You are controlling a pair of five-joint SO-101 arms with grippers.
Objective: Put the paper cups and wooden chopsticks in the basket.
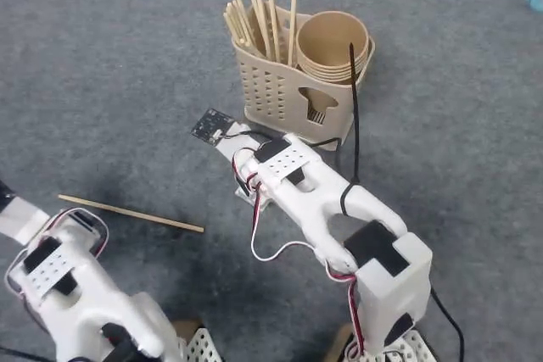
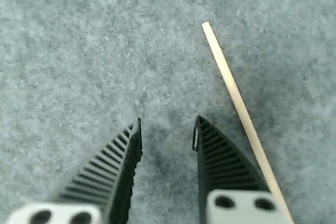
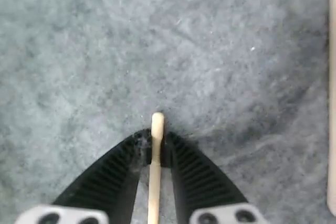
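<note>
right pincer (image 3: 156, 129): clenched on a chopstick (image 3: 154, 182). the stick sits straight between the two ribbed fingers, with its blunt tip poking out just past the fingertips, low over the carpet (image 3: 105, 51).
left pincer (image 2: 167, 129): released, fingers apart with nothing but carpet in the gap. it's hovering over the floor and not touching any stick.
loose stick (image 2: 236, 98): lying flat on the carpet just beside the outer side of one left finger, not between the two. the high view has it out in front of the left arm (image 1: 59, 269), well apart from the basket.
basket (image 1: 280, 95): beige and slotted, standing upright at the far side of the carpet.
bunch of sticks (image 1: 259, 14): standing in one end of the basket, leaning a bit, tops fanned out above the rim.
cups (image 1: 333, 44): nested stack, mouth up, in the other end of the basket right beside the bunch.
right arm (image 1: 314, 192): stretched out toward the basket, wrist end just in front of its base.
cable (image 1: 354, 108): black, runs from the right arm up across the front of the cups.
pale strip (image 3: 332, 103): at the edge of the right wrist view, can't tell what it is.
</note>
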